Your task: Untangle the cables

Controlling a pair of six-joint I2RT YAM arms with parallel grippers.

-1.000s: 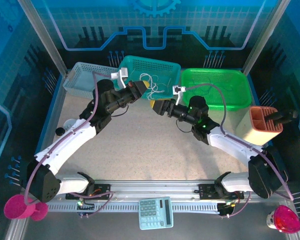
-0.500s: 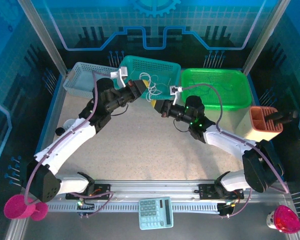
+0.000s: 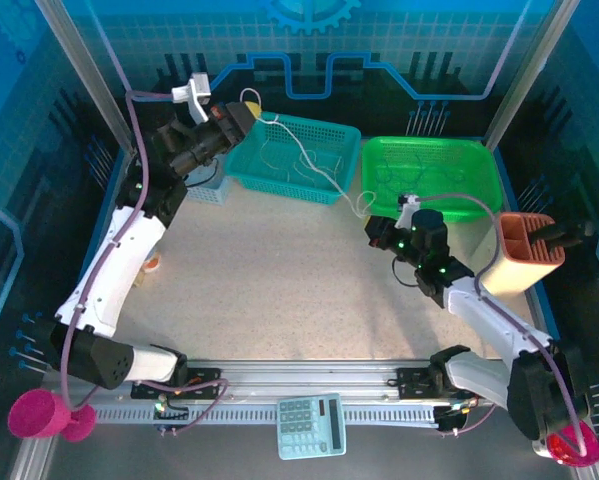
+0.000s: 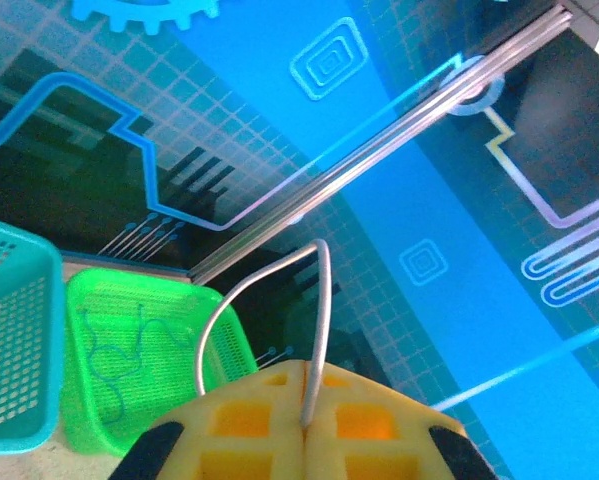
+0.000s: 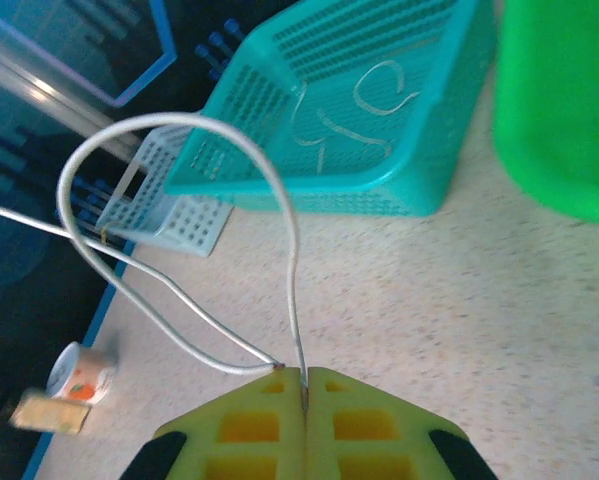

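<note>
One whitish cable [image 3: 274,120] stretches in the air over the teal basket [image 3: 324,190], between my two grippers. My left gripper [image 3: 250,106] is raised high at the back left and is shut on one end of it; in the left wrist view the cable [image 4: 322,300] arches up out of the closed yellow gripper [image 4: 307,425]. My right gripper [image 3: 373,228] is low over the table, right of the teal basket, and is shut on the other end. In the right wrist view the cable [image 5: 291,250] loops away from that gripper [image 5: 304,385]. More thin cables [image 5: 379,95] lie inside the teal basket [image 5: 379,180].
A green basket [image 3: 479,205] at the back right holds a thin bluish cable [image 4: 129,335]. A pale blue basket [image 5: 169,215] stands left of the teal one. A small cup [image 3: 151,263] is at the left, an orange holder [image 3: 527,250] at the right, and a calculator [image 3: 311,425] at the near edge.
The arms pulled apart. My left gripper rose up and back to the left with the cable. My right gripper shut on the cable and drew back right, stretching it out of the teal basket.
</note>
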